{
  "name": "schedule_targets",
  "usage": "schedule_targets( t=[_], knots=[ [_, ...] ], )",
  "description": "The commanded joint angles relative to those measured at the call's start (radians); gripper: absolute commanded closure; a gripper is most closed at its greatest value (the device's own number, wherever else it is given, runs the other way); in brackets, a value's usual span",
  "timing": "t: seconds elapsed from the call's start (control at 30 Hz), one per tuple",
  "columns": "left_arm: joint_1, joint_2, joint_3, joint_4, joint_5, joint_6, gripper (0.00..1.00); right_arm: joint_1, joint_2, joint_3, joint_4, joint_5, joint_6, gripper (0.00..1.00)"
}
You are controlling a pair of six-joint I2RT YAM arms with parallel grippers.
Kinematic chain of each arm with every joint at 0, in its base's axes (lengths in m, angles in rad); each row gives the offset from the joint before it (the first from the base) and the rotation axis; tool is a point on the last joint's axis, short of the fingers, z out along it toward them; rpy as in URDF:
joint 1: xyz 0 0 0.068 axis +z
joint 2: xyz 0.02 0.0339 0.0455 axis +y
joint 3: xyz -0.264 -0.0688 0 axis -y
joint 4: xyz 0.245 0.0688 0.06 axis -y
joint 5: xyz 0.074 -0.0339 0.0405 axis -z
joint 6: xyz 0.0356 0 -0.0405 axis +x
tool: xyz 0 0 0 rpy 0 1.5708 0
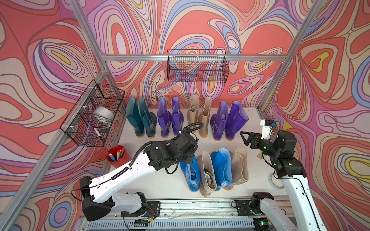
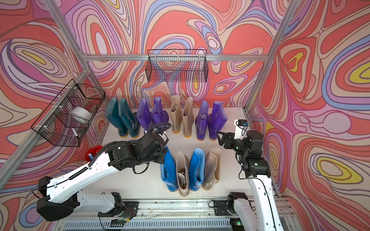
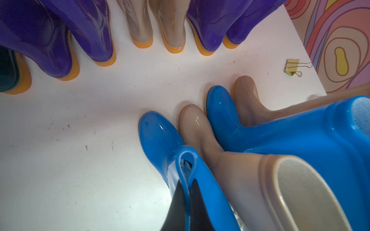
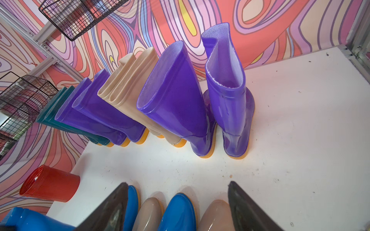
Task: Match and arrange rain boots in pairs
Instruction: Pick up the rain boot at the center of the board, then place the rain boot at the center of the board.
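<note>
The rain boots stand in two rows on the white table (image 1: 160, 180). The back row holds a dark teal pair (image 1: 140, 118), a purple pair (image 1: 170, 118), a beige pair (image 1: 199, 114) and another purple pair (image 1: 228, 120). The front row alternates blue (image 1: 191, 176), beige (image 1: 207, 174), blue (image 1: 222, 166), beige (image 1: 240, 166). My left gripper (image 3: 187, 180) is shut on the top rim of the leftmost blue boot (image 3: 160, 136), both fingers outside the shaft, pinching its two walls together. My right gripper (image 1: 244, 139) hangs open over the table, right of the back row, holding nothing.
A red cup (image 1: 117, 156) with pens stands at the table's left edge. One wire basket (image 1: 92, 114) hangs on the left frame, another (image 1: 197, 66) on the back wall. A binder clip (image 3: 292, 67) and a tape roll (image 1: 275, 180) lie near the right edge.
</note>
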Motion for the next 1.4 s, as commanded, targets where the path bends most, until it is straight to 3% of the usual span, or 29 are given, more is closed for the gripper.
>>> schedule_targets(
  t=[0.0,0.23,0.43,1.37],
  knots=[
    [0.054,-0.042,0.052,0.014,-0.056,0.073,1.00,0.006,-0.006,0.011,-0.008,0.003,-0.006,0.20],
    [0.144,-0.032,0.096,0.047,0.022,0.231,1.00,0.005,0.005,0.029,-0.006,-0.003,0.007,0.21],
    [0.203,0.027,0.188,-0.052,0.049,0.308,1.00,0.005,0.013,0.043,-0.011,-0.009,0.018,0.20],
    [0.252,0.028,0.156,-0.051,0.147,0.370,1.00,0.006,0.010,0.049,-0.028,0.006,0.020,0.21]
  ],
)
